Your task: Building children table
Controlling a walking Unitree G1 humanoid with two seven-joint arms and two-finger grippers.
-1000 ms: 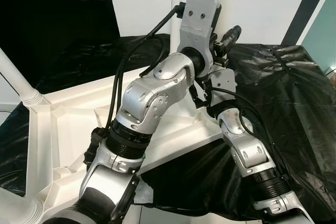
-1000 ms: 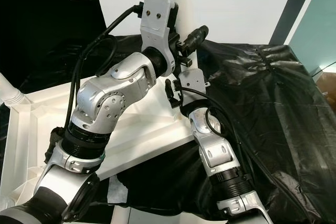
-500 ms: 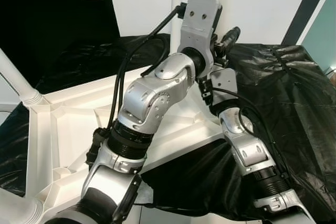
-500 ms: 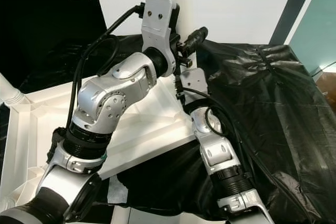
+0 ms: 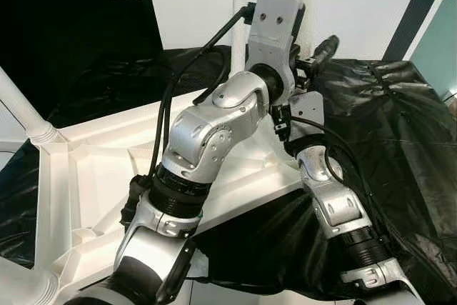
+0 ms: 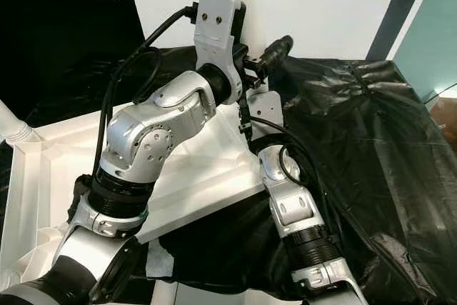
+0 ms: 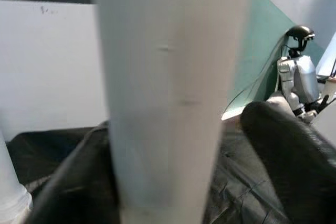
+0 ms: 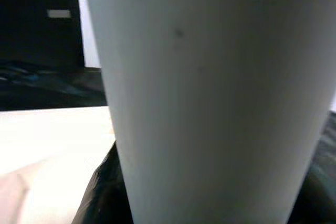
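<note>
1. Left pincer (image 7: 173,145): its two black fingers (image 7: 294,150) stand either side of a white table leg (image 7: 168,87), open around it. In the head views this arm reaches up and across to the leg at the right corner of the upturned white tabletop (image 5: 100,169).
2. Right pincer (image 8: 210,203): pressed close against the same white leg; dark finger edges show at both sides low on the leg, but whether it is clamped cannot be told. The right arm (image 5: 332,198) rises just beside the left one.
3. The leg stands upright at the tabletop's right corner. Three more white legs: two (image 5: 21,112) at the left corners, one (image 5: 239,5) thin, behind.
4. Tabletop lies underside up, ribs showing, on a black plastic sheet (image 5: 400,126).
5. Left wrist view: another humanoid robot (image 7: 297,72) stands far off by a green wall.
6. No readable writing or labels anywhere.
</note>
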